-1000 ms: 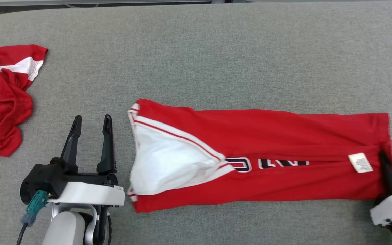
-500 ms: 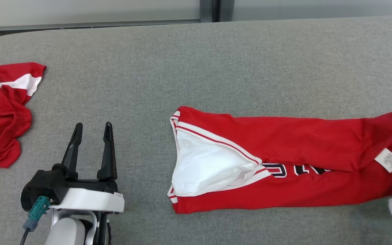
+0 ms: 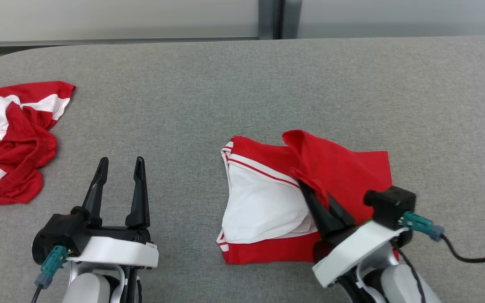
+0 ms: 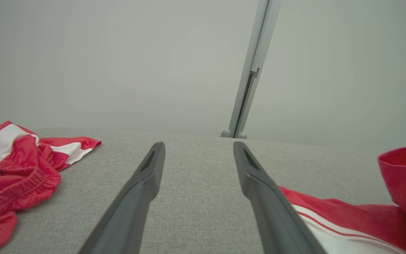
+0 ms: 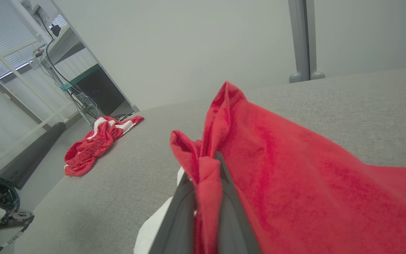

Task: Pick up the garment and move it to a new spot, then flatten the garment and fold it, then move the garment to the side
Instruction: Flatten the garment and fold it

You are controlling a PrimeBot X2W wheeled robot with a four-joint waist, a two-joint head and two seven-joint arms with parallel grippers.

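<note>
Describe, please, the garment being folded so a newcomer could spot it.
On the grey table, look right of centre. The garment there is red with a white panel, one end pinched in the right hand and lifted over the rest. The other red garment lies crumpled at the left edge, untouched.

Crumpled red-and-white cloth at left edge, grey fabric table, metal post behind

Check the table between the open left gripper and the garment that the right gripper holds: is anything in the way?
Nothing visible. Only bare grey table lies between the left gripper and the white-trimmed edge of the garment. The crumpled red clothing sits to the left gripper's other side, outside that gap.
</note>
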